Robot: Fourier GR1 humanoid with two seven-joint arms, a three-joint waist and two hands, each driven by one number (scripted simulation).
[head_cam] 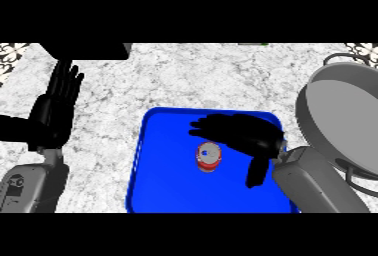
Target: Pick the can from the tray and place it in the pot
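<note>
Right hand (240,134) fingers spread just above can (208,156) on blue tray (166,180), pot (343,125) right; left hand (57,107) open

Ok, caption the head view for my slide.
Right hand poised over the can on the blue tray; pot waits at right.

The tray (159,165) lies on the counter (199,75), near its front edge. The can (208,156) stands on the tray, about at its middle. The right hand (240,132) is over the tray, just behind and right of the can, perhaps not touching it. The pot (336,120) sits on the counter right of the tray, close beside it. The left hand (57,107) is left of the tray, well apart from it, over the counter.
</note>
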